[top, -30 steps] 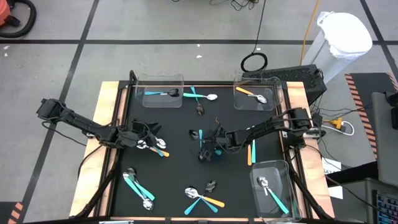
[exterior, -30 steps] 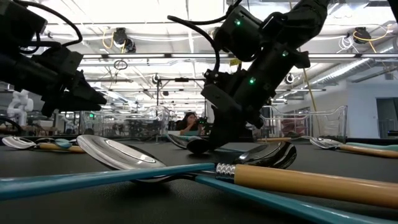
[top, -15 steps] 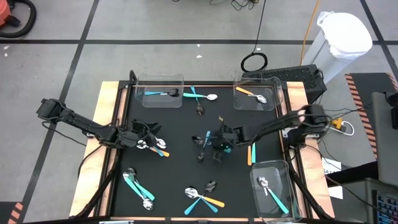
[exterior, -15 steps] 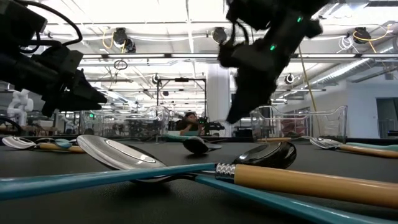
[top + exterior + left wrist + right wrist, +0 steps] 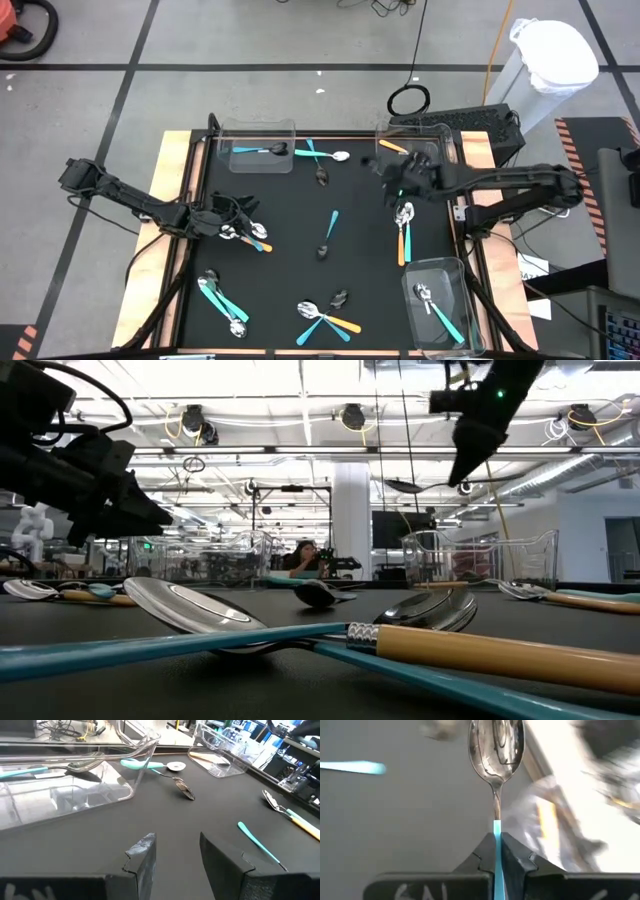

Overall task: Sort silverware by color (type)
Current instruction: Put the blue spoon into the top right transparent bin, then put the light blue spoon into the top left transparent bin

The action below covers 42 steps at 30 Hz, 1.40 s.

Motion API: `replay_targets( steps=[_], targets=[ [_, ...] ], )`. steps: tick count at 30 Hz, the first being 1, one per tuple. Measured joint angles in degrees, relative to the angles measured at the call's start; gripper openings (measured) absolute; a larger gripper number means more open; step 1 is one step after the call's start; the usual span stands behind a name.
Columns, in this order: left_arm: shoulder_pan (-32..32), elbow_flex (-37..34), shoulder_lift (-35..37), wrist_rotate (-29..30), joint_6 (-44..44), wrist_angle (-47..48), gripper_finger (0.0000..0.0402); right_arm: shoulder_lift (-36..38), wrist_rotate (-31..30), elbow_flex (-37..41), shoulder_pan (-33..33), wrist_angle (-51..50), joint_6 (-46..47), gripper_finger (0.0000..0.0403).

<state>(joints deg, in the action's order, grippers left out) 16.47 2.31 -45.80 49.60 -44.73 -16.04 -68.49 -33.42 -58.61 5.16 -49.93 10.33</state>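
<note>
Right gripper (image 5: 495,851) is pinching the light-blue handle of a silver-bowled spoon (image 5: 496,750), carrying it above the black mat (image 5: 290,210) near the far-right clear plastic bin (image 5: 412,150) — left gripper (image 5: 177,852) is hovering agape, empty, at the mat's left side.

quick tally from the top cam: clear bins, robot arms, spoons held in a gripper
clear bins: 3
robot arms: 2
spoons held: 1, the teal-handled spoon in the right gripper
total: 6
</note>
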Motion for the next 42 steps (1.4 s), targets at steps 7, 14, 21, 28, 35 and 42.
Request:
replay_targets(
  steps=[7,14,21,28,35,42],
  targets=[
    [0.00,-0.01,0.02,-0.10,-0.01,-2.15,0.0155,1.12,-1.08,0.00,12.29,-2.13,-17.19,0.0008],
    [0.00,0.00,0.00,-1.09,0.03,-2.48,0.0155,-1.66,-0.22,0.00,23.31,-1.73,-25.98,0.0008],
    [0.00,0.00,-0.01,-1.12,0.06,-2.19,0.0155,-6.09,10.48,0.00,30.16,1.90,-31.09,0.0008],
    [0.00,-0.02,0.00,-0.51,0.15,2.06,0.0155,-11.56,11.21,0.00,34.02,5.49,-33.76,0.0009],
    [0.00,0.00,0.01,2.02,0.15,3.98,0.0155,-16.52,11.22,0.00,36.07,6.25,-32.96,0.0045],
    [0.00,-0.02,0.02,5.19,0.19,6.17,0.0155,-17.50,11.18,0.00,36.14,7.27,-23.97,0.0098]
  ],
)
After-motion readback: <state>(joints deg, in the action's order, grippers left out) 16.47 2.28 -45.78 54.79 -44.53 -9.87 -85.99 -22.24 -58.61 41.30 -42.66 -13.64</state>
